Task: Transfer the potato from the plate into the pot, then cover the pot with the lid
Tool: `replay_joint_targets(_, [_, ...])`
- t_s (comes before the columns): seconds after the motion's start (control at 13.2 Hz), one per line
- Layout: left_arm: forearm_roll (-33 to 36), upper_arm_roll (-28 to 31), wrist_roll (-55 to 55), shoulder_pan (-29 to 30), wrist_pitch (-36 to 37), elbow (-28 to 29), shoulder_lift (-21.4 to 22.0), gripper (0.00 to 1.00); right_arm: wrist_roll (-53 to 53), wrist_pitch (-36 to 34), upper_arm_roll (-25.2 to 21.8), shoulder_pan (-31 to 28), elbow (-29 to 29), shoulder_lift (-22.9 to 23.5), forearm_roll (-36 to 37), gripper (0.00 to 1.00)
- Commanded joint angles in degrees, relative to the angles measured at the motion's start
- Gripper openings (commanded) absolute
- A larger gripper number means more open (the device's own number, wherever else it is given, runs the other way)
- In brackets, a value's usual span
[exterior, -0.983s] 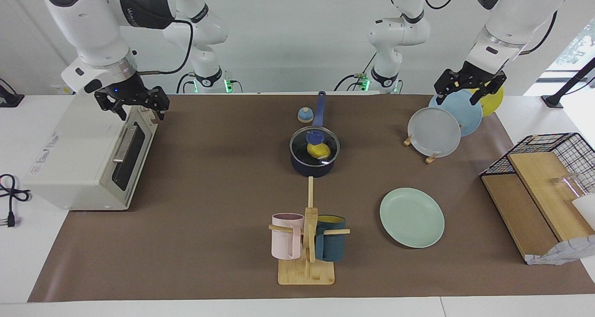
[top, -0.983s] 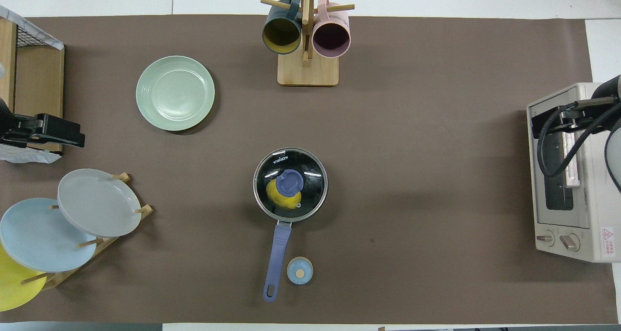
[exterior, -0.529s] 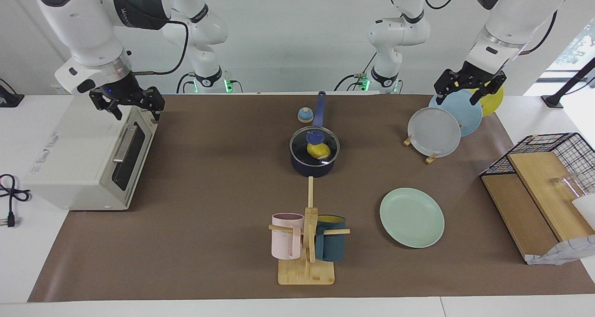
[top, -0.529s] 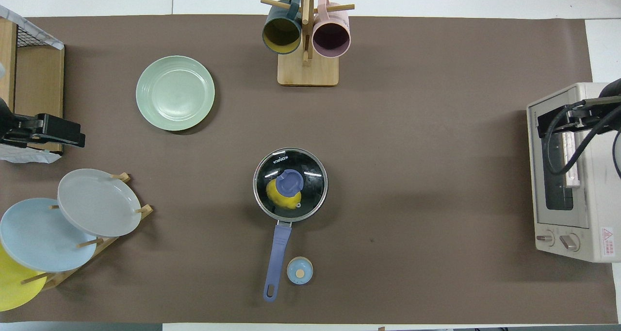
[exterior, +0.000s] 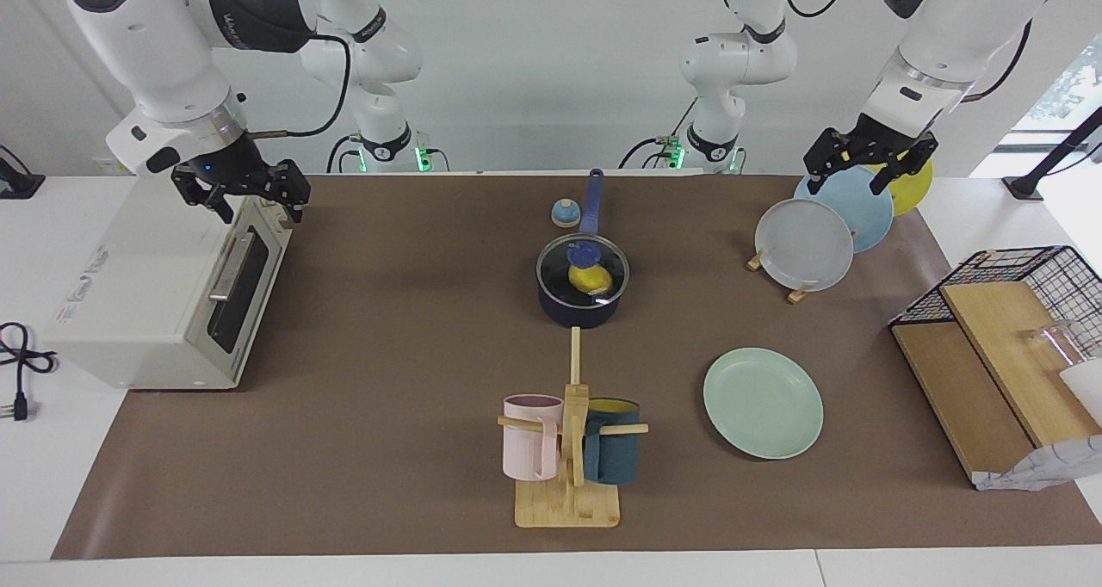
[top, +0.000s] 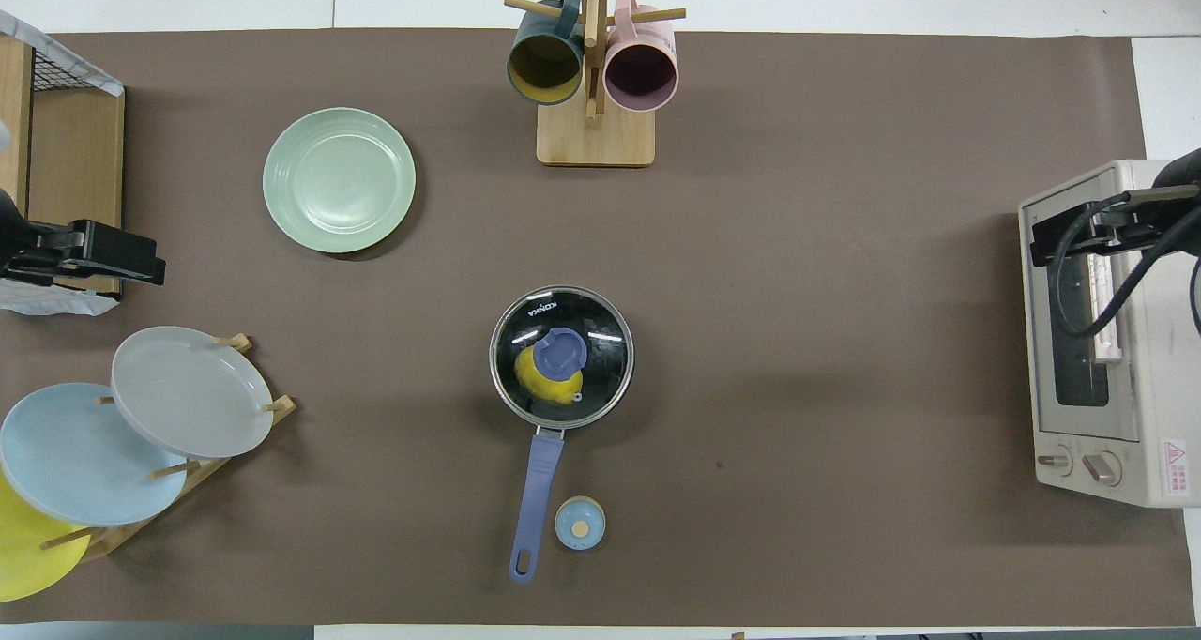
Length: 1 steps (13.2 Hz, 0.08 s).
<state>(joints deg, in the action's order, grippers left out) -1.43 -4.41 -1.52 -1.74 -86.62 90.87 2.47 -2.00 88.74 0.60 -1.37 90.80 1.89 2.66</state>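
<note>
1. The potato (exterior: 591, 279) lay inside the pot (exterior: 578, 306), visible through the lid (exterior: 555, 275), which sat flat on the pot's rim with its blue knob at the centre.
2. The pot stood mid-counter (exterior: 396, 346), well apart from both grippers, its long handle pointing toward the robots, with a small blue-and-tan knob object (exterior: 565, 213) just beside the handle.
3. The plate (exterior: 763, 403) was bare and lay farther from the robots than the pot, toward the left arm's end of the counter.
4. The left gripper (exterior: 869, 170) hung over the upright plates in the rack (exterior: 805, 244), its fingers (exterior: 816, 169) spread apart and grasping nothing.
5. The right gripper (exterior: 243, 198) hung over the top edge of the toaster oven (exterior: 164, 286) at the right arm's end, its fingers (exterior: 296, 200) likewise released and empty.
6. A mug stand (exterior: 568, 492) with a pink mug (exterior: 529, 437) and a dark teal mug (exterior: 613, 454) stood farther from the robots than the pot, well apart from either set of fingers.
</note>
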Motion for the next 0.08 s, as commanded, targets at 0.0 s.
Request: replay_joint_targets(0.0, [0.55, -0.42, 0.29, 0.50, 0.04, 1.68, 1.58, 1.00, -0.28, 0.55, 0.45, -1.00, 0.61, -0.84, -1.25, 1.00])
